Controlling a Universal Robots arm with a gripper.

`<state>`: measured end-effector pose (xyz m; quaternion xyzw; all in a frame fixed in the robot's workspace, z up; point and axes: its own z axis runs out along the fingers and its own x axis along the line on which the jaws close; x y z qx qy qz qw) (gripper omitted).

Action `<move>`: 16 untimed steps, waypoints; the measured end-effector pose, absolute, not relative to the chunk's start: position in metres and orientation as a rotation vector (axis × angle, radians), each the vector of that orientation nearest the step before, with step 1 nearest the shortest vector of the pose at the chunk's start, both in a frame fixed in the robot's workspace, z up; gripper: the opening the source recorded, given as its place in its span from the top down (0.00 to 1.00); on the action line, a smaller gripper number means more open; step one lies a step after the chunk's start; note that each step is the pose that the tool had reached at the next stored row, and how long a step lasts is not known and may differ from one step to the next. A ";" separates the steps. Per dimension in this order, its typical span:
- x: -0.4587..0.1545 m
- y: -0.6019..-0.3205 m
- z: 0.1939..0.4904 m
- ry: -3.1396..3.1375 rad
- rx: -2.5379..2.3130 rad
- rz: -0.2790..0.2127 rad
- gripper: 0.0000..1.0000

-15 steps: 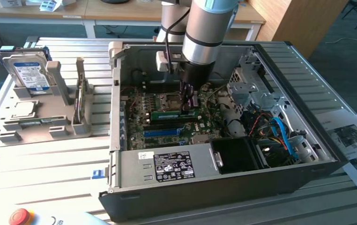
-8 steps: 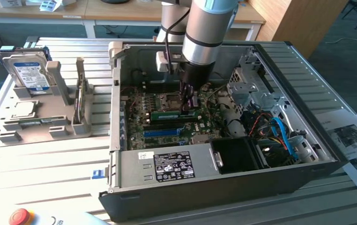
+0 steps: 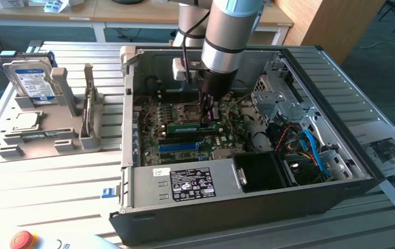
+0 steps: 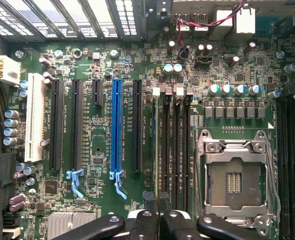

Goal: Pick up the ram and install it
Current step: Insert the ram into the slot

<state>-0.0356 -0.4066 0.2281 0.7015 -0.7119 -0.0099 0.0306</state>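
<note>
Arm (image 3: 228, 31) inside open computer case (image 3: 253, 218), above motherboard (image 4: 102, 60).
Ram (image 3: 183, 126) lies along the memory slots (image 4: 175, 145) beside the CPU socket (image 4: 233, 182); gripper (image 3: 209, 120) almost fully closed at its end toward the exterior view's right, hold not discernible.

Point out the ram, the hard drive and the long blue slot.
ram (image 3: 183, 126): exterior view, on the flat green board, toward its end on the exterior view's left.
hard drive (image 3: 33, 78): exterior view, on its labelled face.
long blue slot (image 4: 117, 125): wrist view, midway along its length.
</note>
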 end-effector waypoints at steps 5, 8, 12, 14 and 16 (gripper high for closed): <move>-0.036 -0.407 0.226 -2.194 2.162 -0.030 0.88; -0.036 -0.407 0.225 -2.194 2.162 -0.030 0.88; -0.036 -0.407 0.223 -2.194 2.162 -0.030 0.88; -0.037 -0.407 0.222 -2.194 2.162 -0.030 0.88; -0.037 -0.407 0.221 -2.194 2.162 -0.030 0.88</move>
